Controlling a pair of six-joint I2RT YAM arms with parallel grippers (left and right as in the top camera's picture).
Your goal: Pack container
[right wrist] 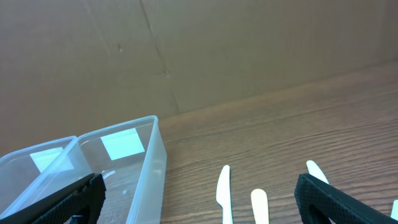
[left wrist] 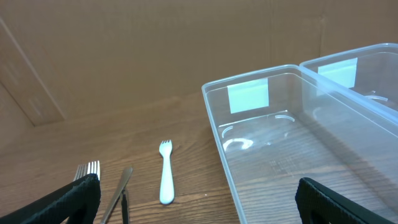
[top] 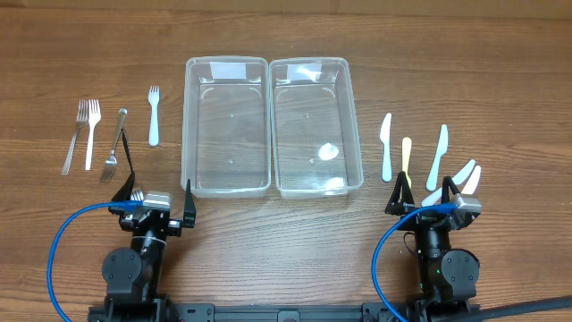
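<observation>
Wooden desk [top: 286, 246], grain visible. Two clear containers directly on it, side by side, touching, ahead of and between both jaws: left container [top: 188, 125], right container [top: 355, 125]. Ahead of left jaws: metal fork and white plastic fork, second metal fork [top: 116, 141], white plastic fork [top: 153, 121] nearest containers. Ahead of right jaws: white knife [top: 386, 148], tan knife [top: 407, 156], second white knife [top: 438, 154]; white utensils [top: 466, 173] partly hidden.

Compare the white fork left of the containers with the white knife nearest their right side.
The white fork lies left of the containers, the white knife right. The fork ends in tines, the knife in a blade. The fork looks shorter than the knife. Both are white and lie flat on the table.
</observation>
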